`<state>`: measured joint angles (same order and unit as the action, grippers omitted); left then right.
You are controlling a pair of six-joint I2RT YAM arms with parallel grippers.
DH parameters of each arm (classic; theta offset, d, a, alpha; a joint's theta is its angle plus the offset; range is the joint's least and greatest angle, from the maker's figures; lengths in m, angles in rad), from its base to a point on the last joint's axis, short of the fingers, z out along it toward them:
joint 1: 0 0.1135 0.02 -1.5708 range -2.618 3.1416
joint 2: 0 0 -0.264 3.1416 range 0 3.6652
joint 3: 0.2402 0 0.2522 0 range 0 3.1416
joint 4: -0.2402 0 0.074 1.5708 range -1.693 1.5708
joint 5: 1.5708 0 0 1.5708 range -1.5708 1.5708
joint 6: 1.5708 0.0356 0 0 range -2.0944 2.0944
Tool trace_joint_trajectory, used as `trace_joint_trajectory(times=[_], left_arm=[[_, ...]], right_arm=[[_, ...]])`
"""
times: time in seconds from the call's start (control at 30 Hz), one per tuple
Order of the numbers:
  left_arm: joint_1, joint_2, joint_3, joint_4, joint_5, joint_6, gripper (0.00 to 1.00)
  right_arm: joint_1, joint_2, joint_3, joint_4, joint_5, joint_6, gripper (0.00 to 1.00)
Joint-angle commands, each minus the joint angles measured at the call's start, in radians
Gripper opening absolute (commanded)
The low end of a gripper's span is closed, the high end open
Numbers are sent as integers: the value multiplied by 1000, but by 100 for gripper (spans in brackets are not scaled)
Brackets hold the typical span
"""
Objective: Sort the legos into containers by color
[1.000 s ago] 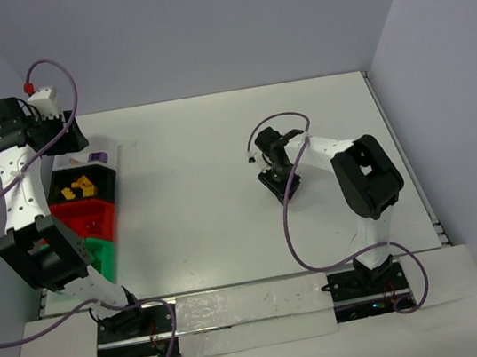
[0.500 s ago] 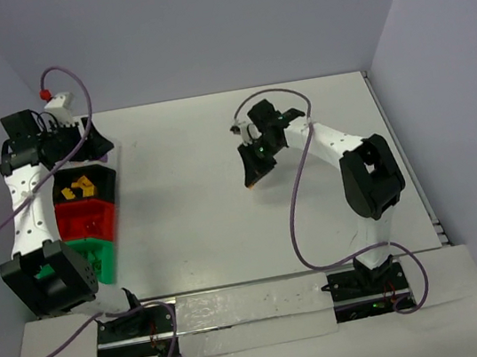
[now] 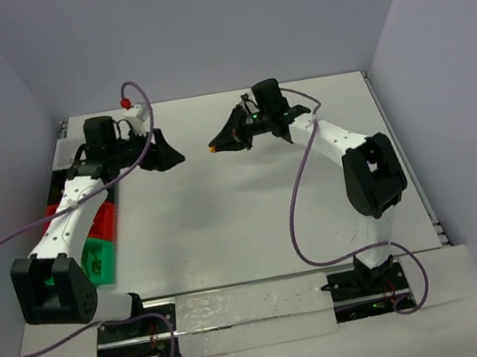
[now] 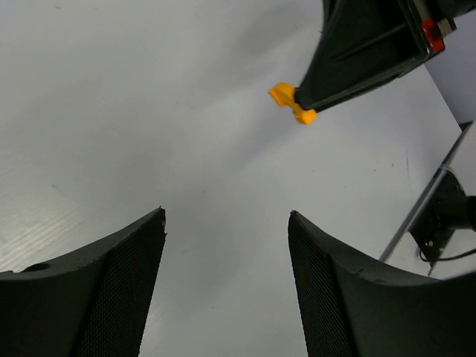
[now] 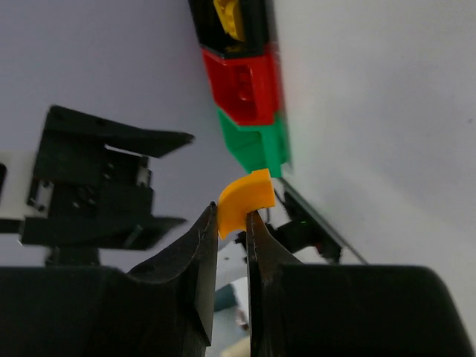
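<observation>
My right gripper (image 3: 218,145) is shut on a small orange curved lego (image 3: 213,148) and holds it above the middle of the table. In the right wrist view the orange lego (image 5: 245,198) sticks out between the tips of the gripper (image 5: 231,217). My left gripper (image 3: 173,158) is open and empty, facing the right one a short way off. Its wrist view shows the open gripper (image 4: 225,217), with the orange lego (image 4: 291,102) in the right gripper (image 4: 364,52) beyond. The containers stand in a row at the left: green bin (image 3: 98,258), red bin (image 3: 103,221), black bin.
In the right wrist view the row reads black bin (image 5: 256,30) holding a yellow piece (image 5: 227,18), then red bin (image 5: 245,82), then green bin (image 5: 256,145). The left arm partly covers the bins from above. Walls close the table on three sides.
</observation>
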<state>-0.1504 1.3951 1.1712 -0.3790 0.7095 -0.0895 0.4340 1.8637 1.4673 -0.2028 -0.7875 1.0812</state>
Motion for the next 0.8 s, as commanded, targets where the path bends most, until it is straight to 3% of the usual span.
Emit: trace_joint_trajectory(times=[0.0,0.5,0.77], left_arm=[[-118,63,74,66,-39,-82,72],[-241,188,182,120,-79,-203,59],[-253,234,205,119,-133,-243,43]], right_arm=[[10,7,-28,110,-37,289,0],[19,-14,-64,128,-64,330,0],[22,-18,-76,166,-84,367,0]])
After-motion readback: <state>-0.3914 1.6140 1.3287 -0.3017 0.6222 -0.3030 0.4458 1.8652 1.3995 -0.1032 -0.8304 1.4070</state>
